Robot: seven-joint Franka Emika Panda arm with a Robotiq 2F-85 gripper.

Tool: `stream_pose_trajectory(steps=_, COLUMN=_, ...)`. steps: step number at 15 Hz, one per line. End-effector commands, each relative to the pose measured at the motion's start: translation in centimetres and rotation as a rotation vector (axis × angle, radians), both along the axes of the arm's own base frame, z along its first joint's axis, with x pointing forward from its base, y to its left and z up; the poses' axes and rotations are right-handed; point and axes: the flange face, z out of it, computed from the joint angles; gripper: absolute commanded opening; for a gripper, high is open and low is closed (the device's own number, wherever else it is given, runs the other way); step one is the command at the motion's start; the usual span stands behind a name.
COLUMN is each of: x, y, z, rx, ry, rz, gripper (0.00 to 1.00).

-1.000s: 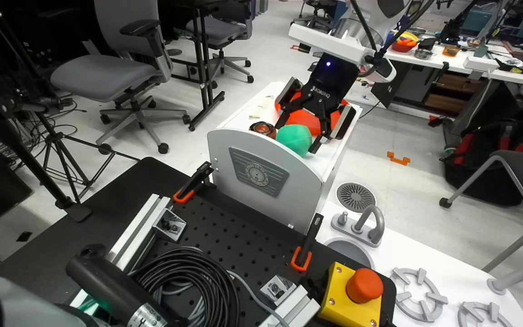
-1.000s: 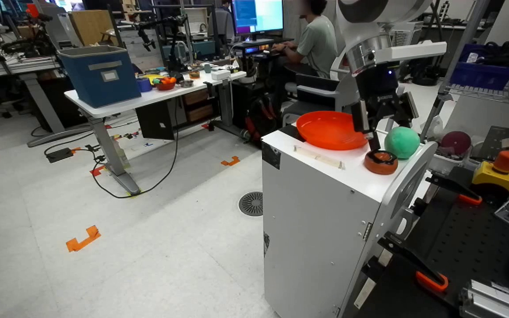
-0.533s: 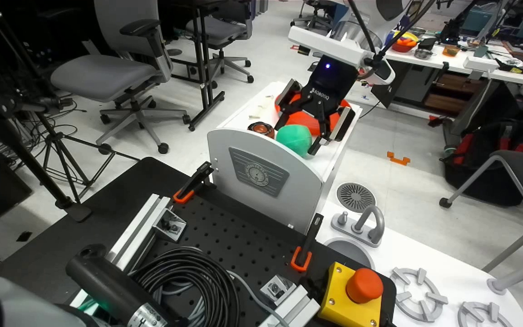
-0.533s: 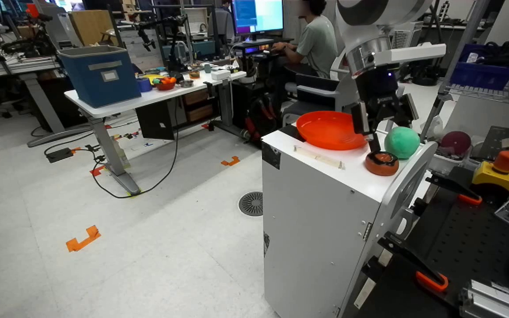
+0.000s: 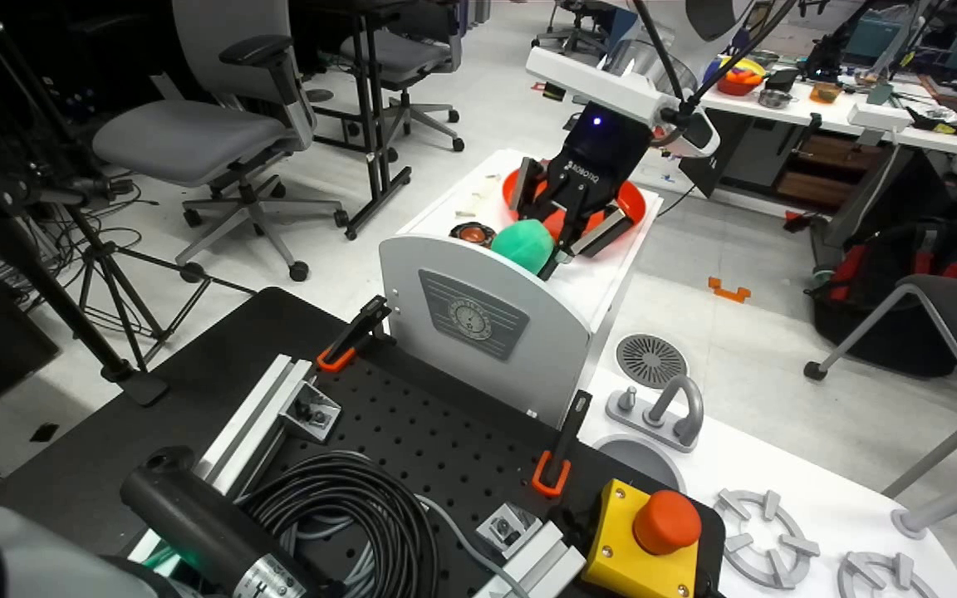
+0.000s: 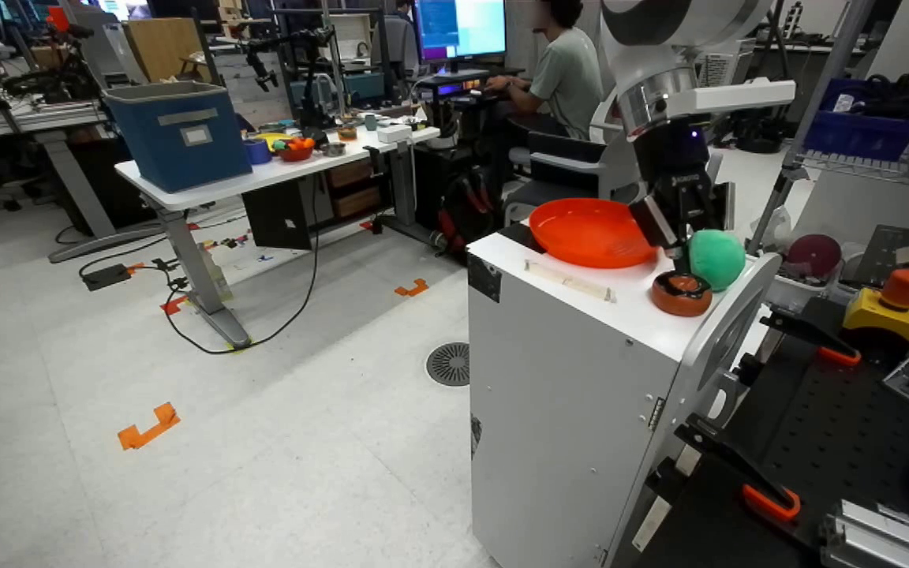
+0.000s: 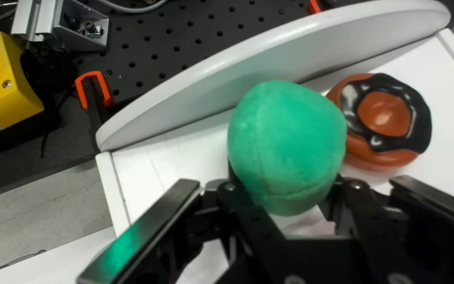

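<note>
A green plush ball [image 7: 286, 138] sits between the fingers of my gripper [image 7: 284, 179], which is closing on it. Black fingers stand at both of its sides in the wrist view, and the tips are partly hidden behind it. In both exterior views the ball [image 5: 522, 246] is low, at the white cabinet top [image 6: 620, 296]; whether it still rests there I cannot tell. Close beside it lies an orange-brown ring-shaped toy [image 7: 384, 114] with glossy black on top. An orange-red dish [image 6: 590, 230] stands behind the gripper, partly covered by it in an exterior view.
A curved upright panel [image 7: 211, 88] edges the cabinet top right beside the ball. Beyond it are a black perforated board [image 5: 429, 465], orange-tipped clamps [image 5: 555, 465] and a yellow box with a red button [image 5: 645, 540]. A strip of tape [image 6: 569, 280] lies near the dish.
The fingers are closing in from both sides onto the green ball. The ball has shifted slightly toward the ring-shaped toy, and the toy has been nudged a little.
</note>
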Motion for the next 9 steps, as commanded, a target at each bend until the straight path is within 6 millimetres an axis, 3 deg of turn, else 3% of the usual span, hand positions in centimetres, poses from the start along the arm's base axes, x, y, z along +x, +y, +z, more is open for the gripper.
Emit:
stream_pose_trajectory(steps=1, x=0.44, y=-0.01, z=0.12, rx=0.036, ry=0.003, rz=-0.013, gripper=0.14)
stream_pose_trajectory(steps=3, x=0.48, y=0.03, z=0.08, rx=0.039, ry=0.002, rz=-0.013, gripper=0.02)
stream_pose_trajectory(steps=9, x=0.24, y=0.13, z=-0.39, rx=0.049, ry=0.008, rz=-0.017, gripper=0.05)
